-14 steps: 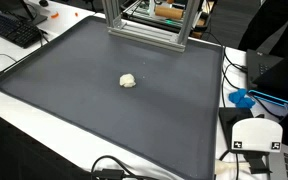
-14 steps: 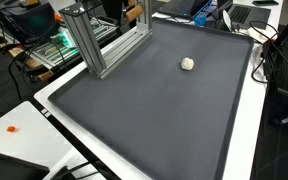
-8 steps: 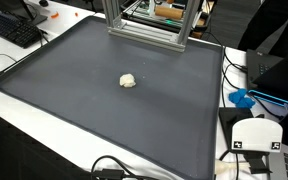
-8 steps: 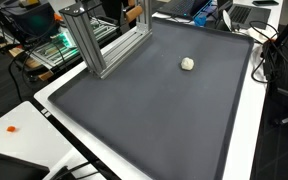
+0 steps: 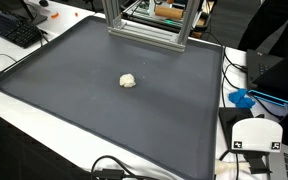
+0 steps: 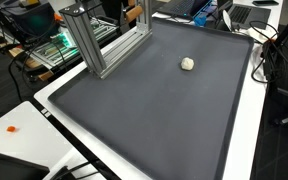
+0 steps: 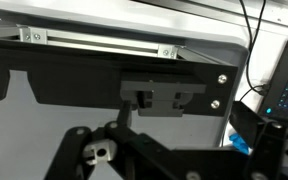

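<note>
One white lump (image 5: pixel 128 80) centred on grey mat (image 5: pixel 64 100), edges well apart, tool (image 7: pixel 174 165) opening unclear

Found no legible word, brand or number in any view. Noted a black-and-white patterned label (image 5: pixel 255 146) on the white device (image 5: pixel 246 130) at the lower right of an exterior view, too small to read. Noted key legends on the keyboard (image 5: pixel 12 28) in the upper left of the same view, too fine to make out. Saw bluish glowing marks on the laptop keyboard (image 7: pixel 287 85) at the right edge of the wrist view, blurred past reading
</note>
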